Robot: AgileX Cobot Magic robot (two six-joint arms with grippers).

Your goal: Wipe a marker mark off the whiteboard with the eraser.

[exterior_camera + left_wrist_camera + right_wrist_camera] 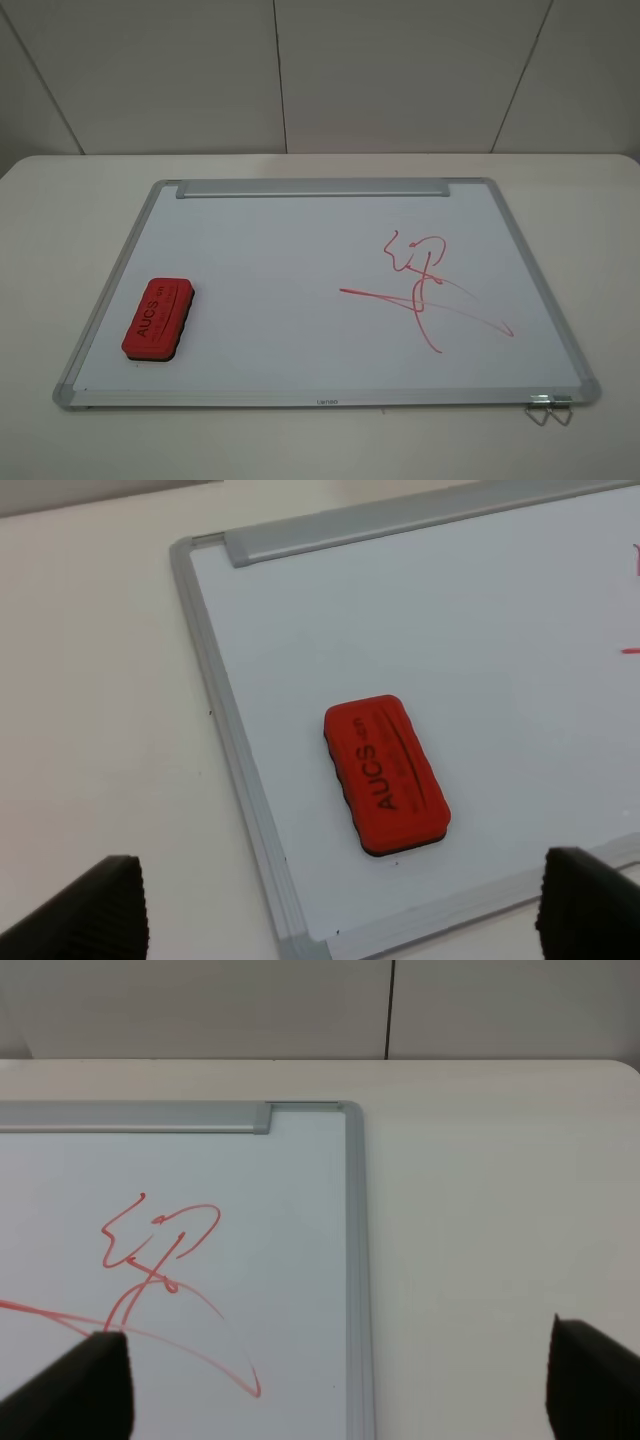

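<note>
From the high camera, the whiteboard lies flat on the table, and no arm is inside this view. The eraser rests on the board, close to the frame corner farthest from the red drawing. The only marker mark visible is a large red scribble of crossing lines, well apart from the eraser; a small three-stroke figure is not seen.

In the left wrist view, the left gripper has its jaws wide apart and holds nothing. The eraser lies just ahead of them, turned at an angle to the frame. The step in hand seems to be the grasp. To do it well, the arm should probably rotate so the jaws close across the eraser's short sides, then descend straight.

In the right wrist view, the right gripper is also wide and empty, above the board's edge beside the scribble. It could steady the frame.
</note>
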